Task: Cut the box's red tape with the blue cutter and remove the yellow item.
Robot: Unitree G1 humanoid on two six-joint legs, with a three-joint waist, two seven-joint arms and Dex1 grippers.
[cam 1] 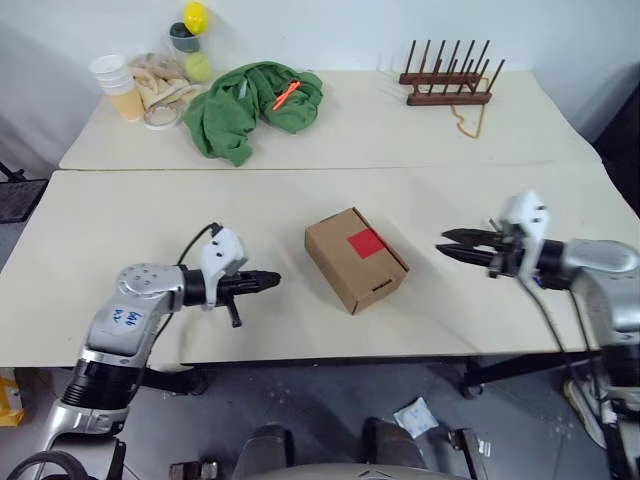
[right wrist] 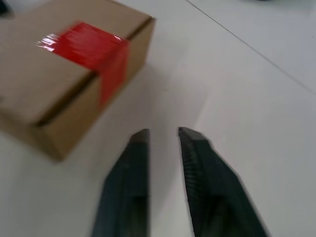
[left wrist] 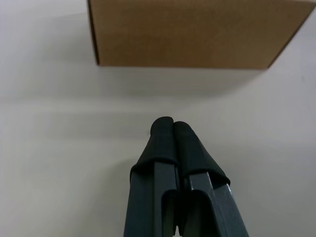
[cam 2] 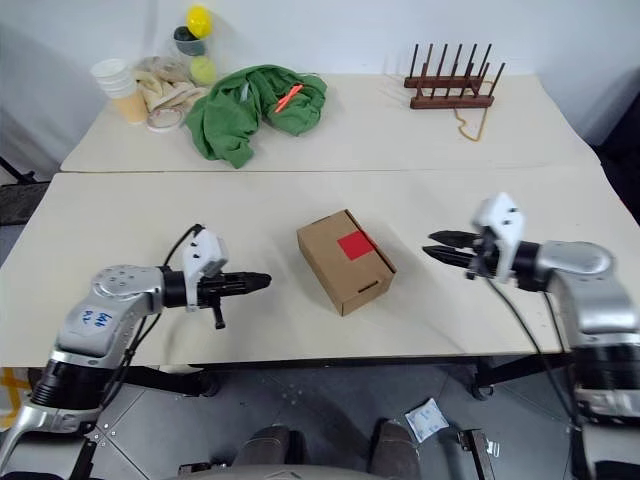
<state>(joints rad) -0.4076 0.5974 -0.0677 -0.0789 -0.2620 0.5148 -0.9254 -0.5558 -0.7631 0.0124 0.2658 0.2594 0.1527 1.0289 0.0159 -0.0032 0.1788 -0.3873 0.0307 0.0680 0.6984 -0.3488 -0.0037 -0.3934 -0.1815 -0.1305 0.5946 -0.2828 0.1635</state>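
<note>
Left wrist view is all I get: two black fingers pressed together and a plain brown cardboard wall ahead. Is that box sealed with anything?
Observer: Yes. A square patch of red tape sits on top of the small brown cardboard box and folds over its flap edge.
Operator: Is the other arm anywhere near?
Observer: The right gripper is on the box's right, pointing at it but apart from it. Its black fingers are slightly parted and hold nothing.
Operator: Anything else around?
Observer: On the rear table lies a crumpled green cloth with a thin orange stick on it.
</note>
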